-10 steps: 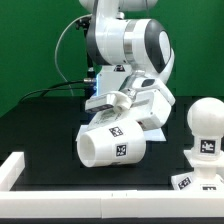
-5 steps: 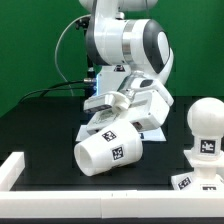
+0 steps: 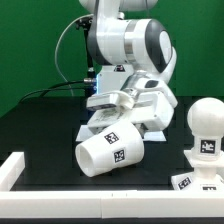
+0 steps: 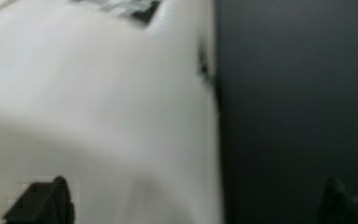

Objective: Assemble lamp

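One part, the shade (image 3: 110, 150), has tipped lower since a second ago and now is tilted, open end toward the exterior view's left, resting on the table (image 3: 40, 125). The gripper (image 3: 120, 103) has opened at its wide end, though the jaws are mostly hidden; the bulb (image 3: 207, 126) stands at the right, so the shade is probably being repositioned

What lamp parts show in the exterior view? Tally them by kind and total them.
Shade: 1, tilted on its side under the arm
Bulb: 1, standing at the exterior view's right
Tagged white piece at the bottom edge: 1, mostly cut off
Total: 3
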Motion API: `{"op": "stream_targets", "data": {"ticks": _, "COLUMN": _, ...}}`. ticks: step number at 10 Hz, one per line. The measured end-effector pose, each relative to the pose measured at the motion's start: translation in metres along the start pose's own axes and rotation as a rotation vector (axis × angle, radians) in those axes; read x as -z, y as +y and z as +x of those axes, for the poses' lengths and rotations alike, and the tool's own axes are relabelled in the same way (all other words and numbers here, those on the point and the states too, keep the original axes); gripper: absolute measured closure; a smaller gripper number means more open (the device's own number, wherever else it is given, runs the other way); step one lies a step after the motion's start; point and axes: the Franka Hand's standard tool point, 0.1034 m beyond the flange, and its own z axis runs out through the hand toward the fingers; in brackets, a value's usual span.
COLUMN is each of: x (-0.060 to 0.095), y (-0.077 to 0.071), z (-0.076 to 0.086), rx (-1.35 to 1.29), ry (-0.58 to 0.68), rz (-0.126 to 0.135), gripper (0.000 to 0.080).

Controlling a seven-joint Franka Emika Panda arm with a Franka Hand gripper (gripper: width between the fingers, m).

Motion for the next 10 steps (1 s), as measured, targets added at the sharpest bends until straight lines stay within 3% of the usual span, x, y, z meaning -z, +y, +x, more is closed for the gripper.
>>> {"op": "stream_targets", "data": {"ticks": 3, "x": 0.038, "y": 0.017, "z": 0.008, "rx": -0.056, "ry": 0.018, "rz": 0.005, "gripper": 0.0100}}
{"op": "stream_targets", "data": {"ticks": 5, "x": 0.060, "y": 0.031, "z": 0.000, "rx": -0.093, "ry": 0.015, "rz": 0.013, "gripper": 0.0100}}
{"op": "stream_targets", "data": {"ticks": 6, "x": 0.065, "y": 0.039, "z": -0.008, "rx": -0.108, "ry": 0.006, "rz": -0.001, "gripper": 0.0100}}
{"op": "stream_targets", "data": {"ticks": 7, "x": 0.067, "y": 0.046, "z": -0.026, "rx": -0.073, "ry": -0.004, "rz": 0.007, "gripper": 0.0100}}
{"op": "stream_targets", "data": {"ticks": 8, "x": 0.063, "y": 0.053, "z": -0.058, "rx": -0.065, "ry": -0.043, "rz": 0.007, "gripper": 0.0100}}
{"op": "stream_targets", "data": {"ticks": 10, "x": 0.028, "y": 0.049, "z": -0.111, "rx": -0.029, "ry": -0.114, "rz": 0.058, "gripper": 0.0100}}
